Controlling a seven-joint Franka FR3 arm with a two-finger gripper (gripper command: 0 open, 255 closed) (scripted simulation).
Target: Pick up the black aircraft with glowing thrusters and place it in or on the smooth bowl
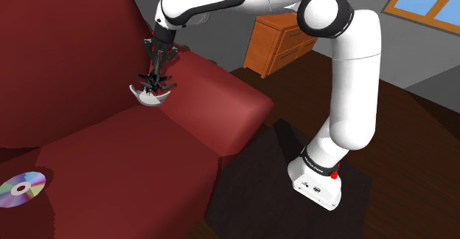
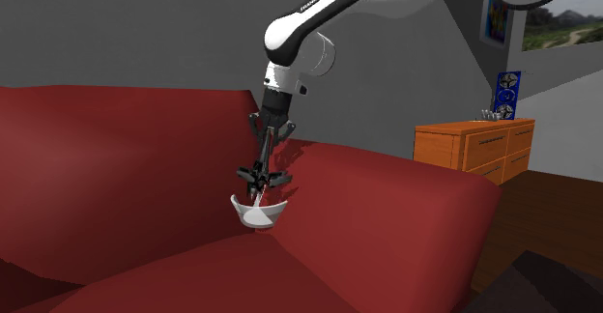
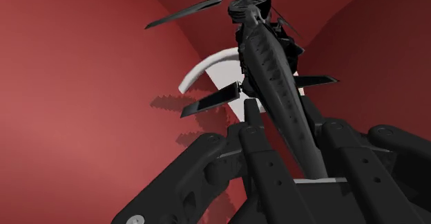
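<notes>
**Aircraft clamped tail-first, hanging over the bowl**

Carrier: red sofa [image 1: 110, 149].

Jaws: closed on the tail boom of the black aircraft [image 3: 273, 70]. In the wrist view the boom runs down between the two black fingers [image 3: 252, 143], which press in on it from either side.

Aircraft: held nose-down below the jaws, rotor blades spread at the low end, short side wings partway up the body. In the shoulder view it [image 1: 156, 81] hangs straight under the white arm [image 1: 346, 90].

Bowl: the white bowl [image 2: 259, 213] sits upright on the sofa seat, at the rear edge where the seat meets the backrest.

Relation: the aircraft's nose is directly above the bowl's opening, at or just inside rim level in the second exterior view. Cannot tell whether nose and bowl touch. In the wrist view the bowl's rim [image 3: 200, 74] curves behind the fuselage.

Other: a shiny disc [image 1: 22, 188] lies flat on the seat, well apart from the bowl. An orange wooden dresser [image 2: 473, 147] stands beyond the sofa's arm.
</notes>
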